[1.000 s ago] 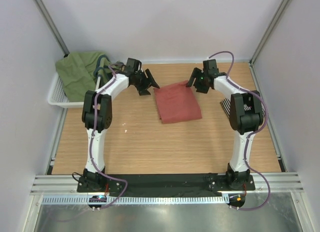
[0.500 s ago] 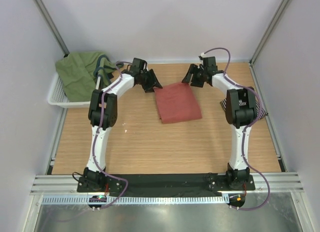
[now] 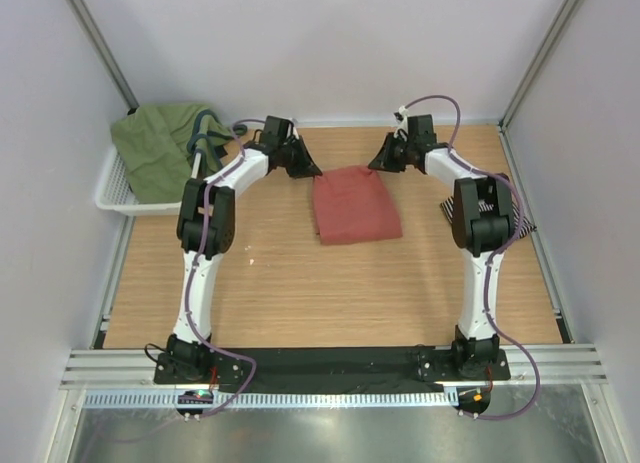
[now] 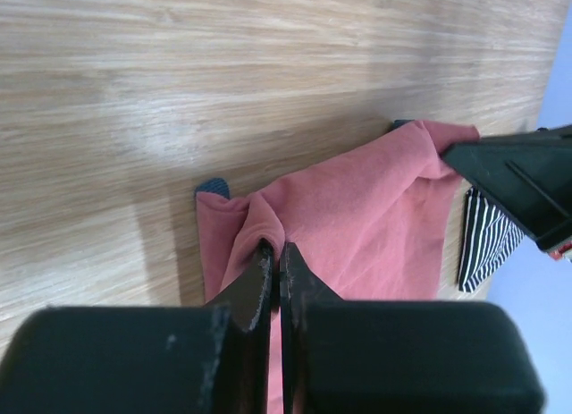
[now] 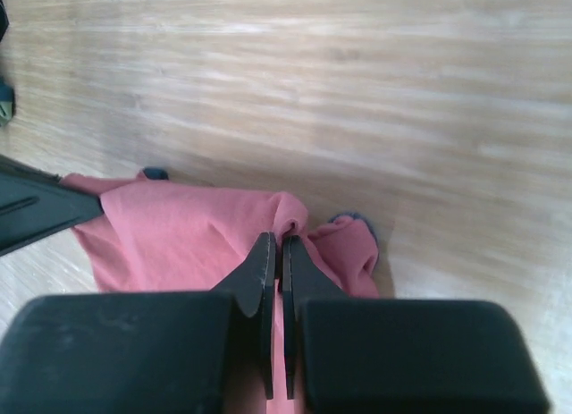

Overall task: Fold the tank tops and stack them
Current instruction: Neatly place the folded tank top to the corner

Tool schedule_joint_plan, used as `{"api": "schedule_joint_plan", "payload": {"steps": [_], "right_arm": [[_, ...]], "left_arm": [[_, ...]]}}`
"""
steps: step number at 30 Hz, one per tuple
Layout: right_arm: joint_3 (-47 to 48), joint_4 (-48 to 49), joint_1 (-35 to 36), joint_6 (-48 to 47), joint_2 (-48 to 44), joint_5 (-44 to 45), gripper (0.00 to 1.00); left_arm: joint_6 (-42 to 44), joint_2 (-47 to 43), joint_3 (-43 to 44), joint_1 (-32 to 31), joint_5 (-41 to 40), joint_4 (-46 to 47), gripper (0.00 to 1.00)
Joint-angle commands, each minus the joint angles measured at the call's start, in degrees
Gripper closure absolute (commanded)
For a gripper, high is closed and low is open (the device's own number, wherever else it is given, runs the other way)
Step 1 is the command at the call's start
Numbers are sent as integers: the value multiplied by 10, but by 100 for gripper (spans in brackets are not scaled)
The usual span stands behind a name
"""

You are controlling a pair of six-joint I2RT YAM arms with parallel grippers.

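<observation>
The salmon-red tank top (image 3: 355, 208) lies folded on the wooden table between my two arms. My left gripper (image 3: 308, 169) is at its far left corner and is shut on a pinch of the red cloth (image 4: 357, 217). My right gripper (image 3: 381, 165) is at the far right corner, shut on a fold of the same top (image 5: 179, 235). Dark teal trim (image 4: 212, 188) peeks out at both corners. The striped tank top (image 3: 452, 211) lies folded on the table under my right arm, mostly hidden, and shows in the left wrist view as the striped cloth (image 4: 487, 240).
A white basket (image 3: 112, 191) holding a green cloth (image 3: 160, 146) stands at the far left of the table. Walls close in the table on the left, back and right. Bare wood (image 3: 330, 293) lies between the red top and the arm bases.
Both grippers moved level onto the red top's far corners and shut on the cloth. The top's far edge is now bunched slightly inward.
</observation>
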Motion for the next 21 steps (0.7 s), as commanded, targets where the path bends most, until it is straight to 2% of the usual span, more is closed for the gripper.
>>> {"api": "schedule_joint_plan", "payload": {"steps": [1,11,17,21], "right_arm": [[-55,39,3,9,-103,-7,99],[-233,85,3,41,-284,65,99],[-279,70,2,71,-311,143,99],[-272,60,-4,81,-263,156,99]], "left_arm": [[20,-53,-24,0,20,46,100],[8,-163,-134,-4,46,89,100],[-14,-161,-115,-9,73,94,100],[-36,-107,-62,-12,88,94,100]]}}
